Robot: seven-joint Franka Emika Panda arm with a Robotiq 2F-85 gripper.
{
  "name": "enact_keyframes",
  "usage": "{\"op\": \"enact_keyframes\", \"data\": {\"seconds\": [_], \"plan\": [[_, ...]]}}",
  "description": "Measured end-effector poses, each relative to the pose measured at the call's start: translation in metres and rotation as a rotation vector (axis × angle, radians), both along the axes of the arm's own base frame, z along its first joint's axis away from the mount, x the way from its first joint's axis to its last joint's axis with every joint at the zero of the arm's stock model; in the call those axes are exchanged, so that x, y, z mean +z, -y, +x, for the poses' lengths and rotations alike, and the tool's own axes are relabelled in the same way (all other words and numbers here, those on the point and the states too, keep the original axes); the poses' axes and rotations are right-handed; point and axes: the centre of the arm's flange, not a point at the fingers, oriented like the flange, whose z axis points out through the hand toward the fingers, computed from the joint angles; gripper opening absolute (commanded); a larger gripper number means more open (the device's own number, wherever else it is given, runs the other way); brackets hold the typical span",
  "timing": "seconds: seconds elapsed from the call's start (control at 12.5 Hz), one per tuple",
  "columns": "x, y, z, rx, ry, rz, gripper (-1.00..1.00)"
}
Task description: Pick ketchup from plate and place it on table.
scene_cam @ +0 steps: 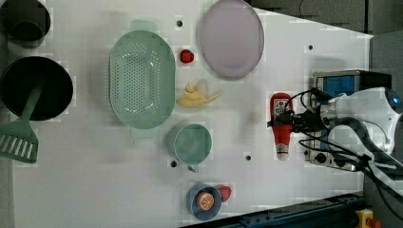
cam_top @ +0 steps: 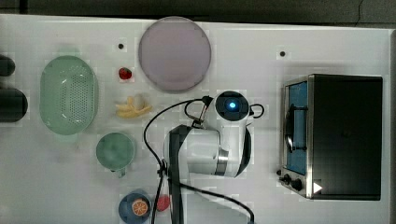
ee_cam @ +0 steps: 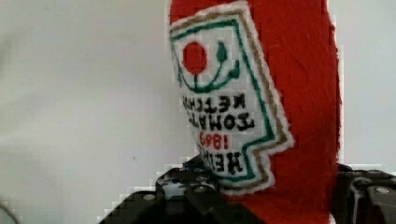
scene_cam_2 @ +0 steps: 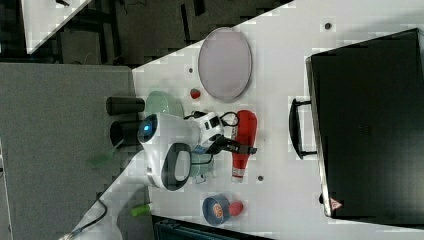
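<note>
Ketchup (ee_cam: 299,93) over white table (ee_cam: 84,93), hand-clamped (ee_cam: 275,196)

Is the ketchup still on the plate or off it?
Off it. The plate is bare; the ketchup lies over the white table, the jaws astride it.

Clutter on a white worktop: kitchenware, play food and a small oven.

A green perforated oval basket (scene_cam: 141,78) lies at the left view's centre-left, with a small red strawberry (scene_cam: 187,56) and a peeled yellow banana (scene_cam: 196,98) just to its right. Below them stands a green cup (scene_cam: 190,143), and lower still a small blue dish (scene_cam: 203,202) holding an orange slice (scene_cam: 206,200), a red piece (scene_cam: 224,192) touching its rim. At the left view's left edge sit a black bowl (scene_cam: 35,88), a dark cup (scene_cam: 26,21) and a green slotted spatula (scene_cam: 19,137). A black toaster oven (cam_top: 338,136) occupies the top view's right.
</note>
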Motion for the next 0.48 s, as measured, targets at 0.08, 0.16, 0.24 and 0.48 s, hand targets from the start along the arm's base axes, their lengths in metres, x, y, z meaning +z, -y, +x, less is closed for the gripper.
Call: {"op": "enact_keyframes", "data": {"seconds": [0.08,0.16,0.24,0.48], "plan": [[-0.007,-0.001,0.003,0.001,0.017,0.002,0.57],[-0.013,-0.003,0.004,0.001,0.03,0.004,0.79],[-0.013,-0.005,0.005,0.003,0.033,0.005,0.99],[0.003,-0.007,0.01,0.008,0.061,0.0,1.0]]}}
